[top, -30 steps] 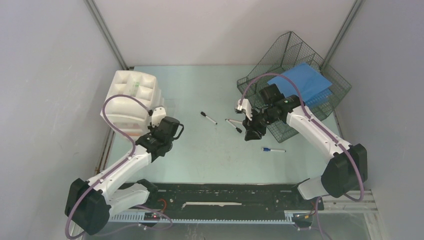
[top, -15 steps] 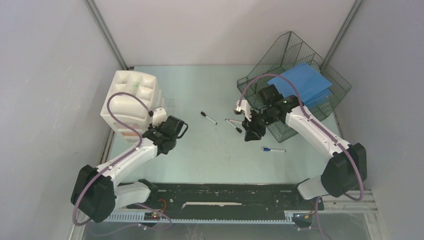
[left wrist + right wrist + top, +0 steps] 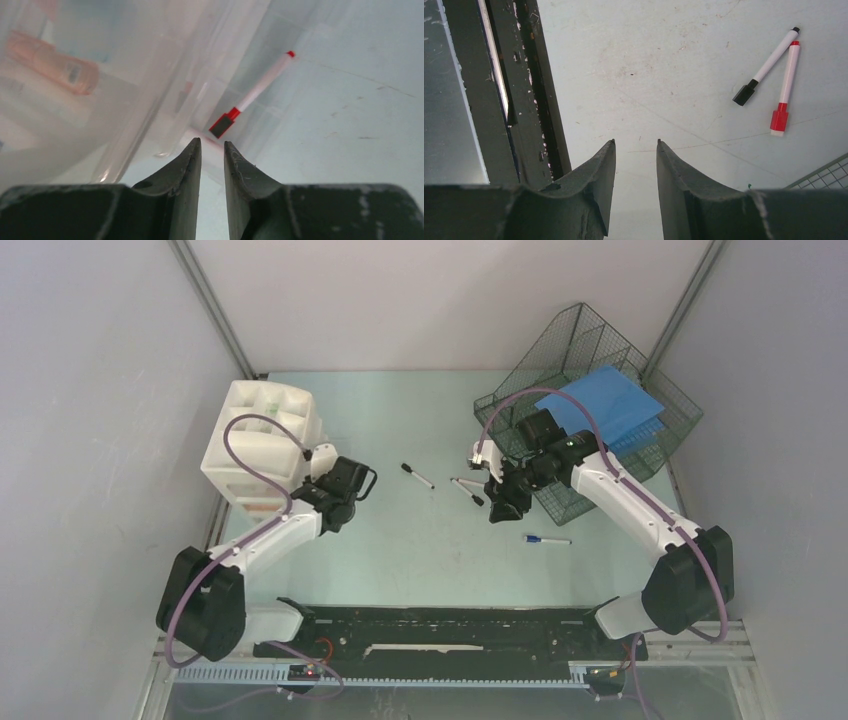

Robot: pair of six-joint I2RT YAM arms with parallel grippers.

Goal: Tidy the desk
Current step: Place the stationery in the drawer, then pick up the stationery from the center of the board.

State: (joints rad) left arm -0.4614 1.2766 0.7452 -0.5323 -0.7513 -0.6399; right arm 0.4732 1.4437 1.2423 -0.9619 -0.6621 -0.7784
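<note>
Two arms are over the desk (image 3: pixel 400 560), the mint-green top that fills the grey-walled booth, with its black rail (image 3: pixel 450 625) along the near edge by the arm bases. The left gripper (image 3: pixel 212 150) is held low, right up against the white plastic drawer unit (image 3: pixel 255 435) at the desk's left rear. Its jaws are only a sliver apart and nothing is pinched between them. A white marker with a red cap (image 3: pixel 252 95) can be seen through the cloudy plastic just past the fingertips. Whether it's inside the unit or under it can't be told.

The right gripper (image 3: pixel 635 145) is hung over bare tabletop near the front corner of the wire mesh tray (image 3: pixel 560 340), jaws set moderately apart, nothing gripped. Beside it a black-capped marker (image 3: pixel 766 66) and a red-capped marker (image 3: pixel 785 90) are laid in a narrow V, their far ends nearly touching. A lone marker (image 3: pixel 418 476) is left mid-desk, a blue-capped marker (image 3: pixel 546 539) nearer the rail, and a blue sheet (image 3: pixel 605 405) is lying in the tray.
</note>
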